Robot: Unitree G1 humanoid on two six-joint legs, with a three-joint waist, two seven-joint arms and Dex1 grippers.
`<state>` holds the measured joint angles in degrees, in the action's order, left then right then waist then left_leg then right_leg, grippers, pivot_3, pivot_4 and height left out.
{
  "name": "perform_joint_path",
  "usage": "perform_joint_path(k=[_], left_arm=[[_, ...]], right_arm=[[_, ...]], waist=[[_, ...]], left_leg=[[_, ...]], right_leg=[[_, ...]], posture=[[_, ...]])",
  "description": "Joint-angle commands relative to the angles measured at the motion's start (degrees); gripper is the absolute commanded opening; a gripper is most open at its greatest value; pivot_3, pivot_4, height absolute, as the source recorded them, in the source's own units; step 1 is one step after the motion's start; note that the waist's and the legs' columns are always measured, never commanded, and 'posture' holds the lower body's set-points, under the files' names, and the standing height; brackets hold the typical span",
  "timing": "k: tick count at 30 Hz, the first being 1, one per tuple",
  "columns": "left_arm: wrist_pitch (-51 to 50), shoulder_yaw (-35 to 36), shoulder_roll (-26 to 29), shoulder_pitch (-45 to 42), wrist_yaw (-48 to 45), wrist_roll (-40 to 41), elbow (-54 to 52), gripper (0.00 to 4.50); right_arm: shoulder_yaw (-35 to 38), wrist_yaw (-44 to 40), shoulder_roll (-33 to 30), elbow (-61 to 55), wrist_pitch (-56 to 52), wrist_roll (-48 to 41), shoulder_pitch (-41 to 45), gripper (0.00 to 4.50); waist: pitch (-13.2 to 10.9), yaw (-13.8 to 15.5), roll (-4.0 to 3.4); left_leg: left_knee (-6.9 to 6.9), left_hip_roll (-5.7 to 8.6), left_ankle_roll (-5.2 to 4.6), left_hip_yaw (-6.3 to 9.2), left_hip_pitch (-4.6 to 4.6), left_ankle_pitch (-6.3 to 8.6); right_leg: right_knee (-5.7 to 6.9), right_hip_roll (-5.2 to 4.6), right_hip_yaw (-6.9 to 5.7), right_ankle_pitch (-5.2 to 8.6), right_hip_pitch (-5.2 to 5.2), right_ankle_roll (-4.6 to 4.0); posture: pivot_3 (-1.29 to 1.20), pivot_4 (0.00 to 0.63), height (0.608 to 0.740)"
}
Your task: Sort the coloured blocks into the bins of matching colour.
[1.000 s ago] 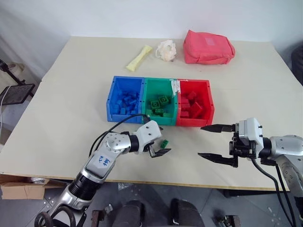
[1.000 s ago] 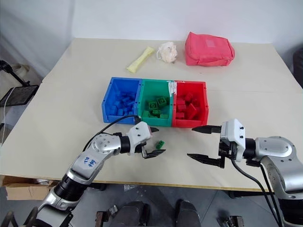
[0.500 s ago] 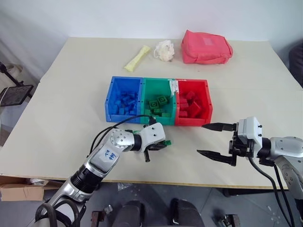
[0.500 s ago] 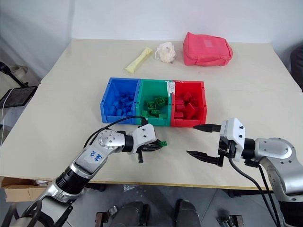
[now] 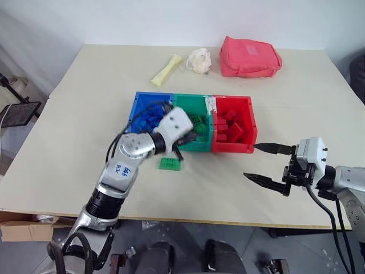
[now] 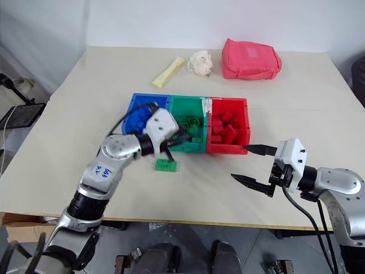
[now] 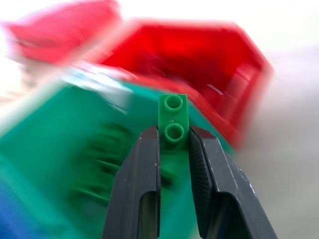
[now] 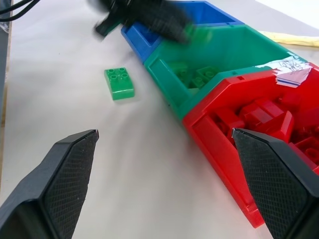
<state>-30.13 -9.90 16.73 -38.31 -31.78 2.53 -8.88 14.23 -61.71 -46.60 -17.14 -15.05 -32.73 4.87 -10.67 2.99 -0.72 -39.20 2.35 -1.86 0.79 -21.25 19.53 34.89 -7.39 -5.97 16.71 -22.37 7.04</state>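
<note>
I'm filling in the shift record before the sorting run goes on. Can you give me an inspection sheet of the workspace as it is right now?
Surface: beige table, bare around the bins.
Job's things: blue bin, green bin and red bin joined in a row, each holding blocks; one green block loose on the table before them; small green brick in the left gripper.
Clutter: pale yellow wrapper, white crumpled wad, pink-red pouch at the far edge.
Grippers: left gripper shut on the small green brick at the green bin; right gripper open, holding nothing.
Cables: black cable along the right arm.
Surroundings: cardboard box on the floor.
</note>
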Motion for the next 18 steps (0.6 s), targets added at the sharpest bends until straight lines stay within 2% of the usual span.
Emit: perform_joint_path(k=[1, 3, 5, 13, 14, 18], left_arm=[[3.2, 2.7, -2.8, -3.5, 4.0, 0.4, 5.4, 0.44], [6.7, 1.3, -2.3, -5.5, 4.4, -2.0, 9.9, 1.19], [5.7, 1.3, -2.6, -6.6, 4.9, -2.2, 11.6, 1.73], [2.3, 2.2, -2.1, -5.8, 1.6, 1.1, 8.5, 4.3], [1.7, 2.9, -1.9, -5.4, 0.8, 2.4, 7.4, 4.47], [0.9, 4.9, -0.3, -3.4, -2.4, 6.3, 3.7, 4.47]], right_arm=[[0.8, 0.6, 0.6, 0.1, 0.7, -0.5, 1.5, 4.5], [0.4, 0.9, 0.9, 0.3, 0.8, -0.3, 2.5, 4.5], [0.4, 0.9, 1.0, 0.5, 0.8, -0.3, 2.9, 4.5], [0.5, 0.3, 0.6, 1.3, 1.1, -0.1, 3.4, 4.5], [0.3, -0.1, 0.5, 1.7, 1.2, -0.1, 3.8, 4.5], [-0.5, -2.3, 0.2, 3.5, 2.0, 0.2, 5.1, 4.5]], waist=[[0.0, 0.1, 0.01], [0.0, 0.1, 0.02], [0.0, 0.1, 0.02], [0.0, 0.0, 0.02], [0.0, -0.1, 0.02], [0.0, -0.2, 0.02]], left_leg=[[-0.02, 0.02, -0.01, 0.0, 0.0, -0.01], [-0.02, 0.03, -0.01, 0.0, 0.0, -0.01], [-0.01, 0.03, -0.01, -0.06, -0.02, -0.01], [-0.01, 0.01, -0.01, -0.14, -0.02, -0.01], [-0.01, 0.02, -0.01, -0.14, -0.02, -0.01], [-0.01, -0.01, -0.01, -0.13, 0.0, -0.01]], right_leg=[[0.01, 0.0, -0.04, -0.01, 0.0, 0.01], [0.02, 0.01, -0.09, -0.01, 0.0, 0.02], [0.03, 0.04, -0.18, -0.01, -0.05, 0.02], [0.08, 0.04, -0.18, -0.01, -0.1, 0.03], [0.08, 0.04, -0.17, -0.02, -0.1, 0.03], [0.1, 0.05, -0.15, -0.02, -0.1, 0.03]], posture=[[0.0, 0.15, 0.74], [0.0, 0.15, 0.74], [0.0, 0.15, 0.74], [0.0, 0.15, 0.74], [0.0, 0.15, 0.74], [0.0, 0.15, 0.74]])
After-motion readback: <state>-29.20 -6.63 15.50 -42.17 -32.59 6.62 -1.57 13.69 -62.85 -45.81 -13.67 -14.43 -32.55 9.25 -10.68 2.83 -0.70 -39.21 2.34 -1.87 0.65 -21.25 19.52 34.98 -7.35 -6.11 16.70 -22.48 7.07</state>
